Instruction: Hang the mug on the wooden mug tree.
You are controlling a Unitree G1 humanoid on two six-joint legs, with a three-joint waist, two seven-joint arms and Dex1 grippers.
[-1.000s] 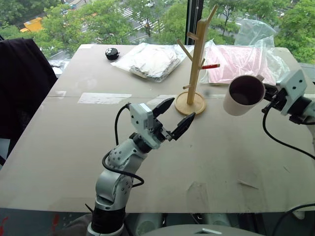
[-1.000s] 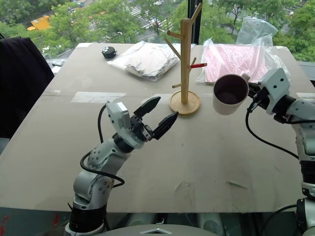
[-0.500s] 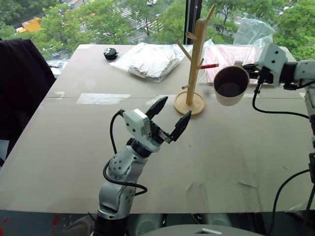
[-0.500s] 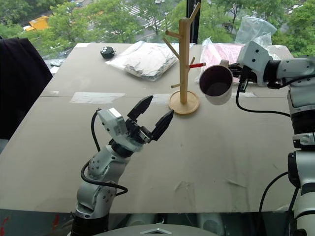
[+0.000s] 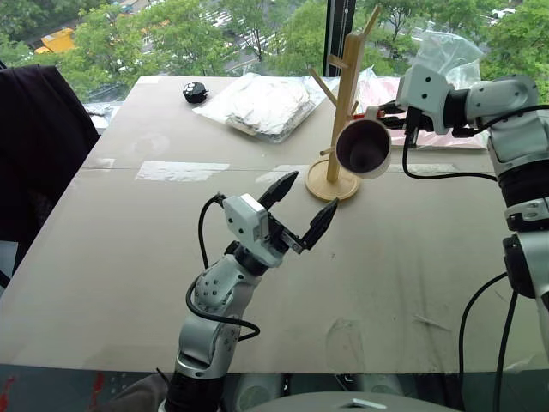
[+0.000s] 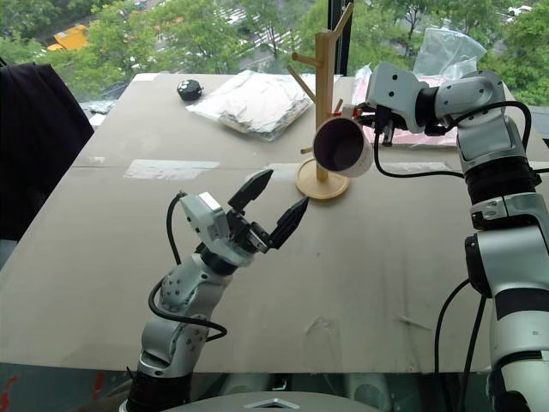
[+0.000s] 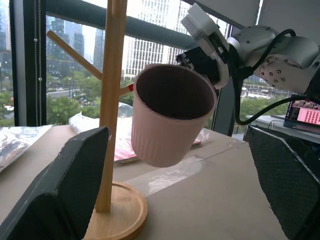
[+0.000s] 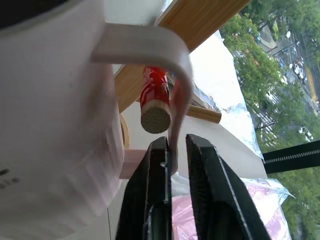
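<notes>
One mug (image 5: 364,148), white outside and dark maroon inside, hangs in the air at the tip of the right end effector (image 8: 172,165), roughly upright but tilted, with its mouth facing up and partly back toward the robot. It looks like glazed ceramic: stiff, fairly heavy for its size, slick to the touch, and likely to chip or crack if it drops to the counter (image 5: 412,257) or knocks the pole. The loop handle (image 8: 150,47) is the sensible place to take hold, and that is where the two black fingers (image 8: 155,200) sit, one on each side of the handle's thin wall. In the right wrist view a slim gap shows beside the handle, so the pinch looks loose; whether the handle is clamped or only cradled cannot be told.

Relative to that end effector, the mug body lies just beyond and to the robot's left of the fingertips, right beside the pole of the wooden mug tree (image 5: 342,103). The red-tipped peg (image 8: 154,100) sits inside the handle loop, its end pointing toward the fingers and just short of them. A thin handle in a light grip could swivel, so the mug's weight should probably settle on the peg before a full release.

The left end effector (image 5: 300,206) hovers with jaws spread and nothing in them, the mug well ahead of it.
</notes>
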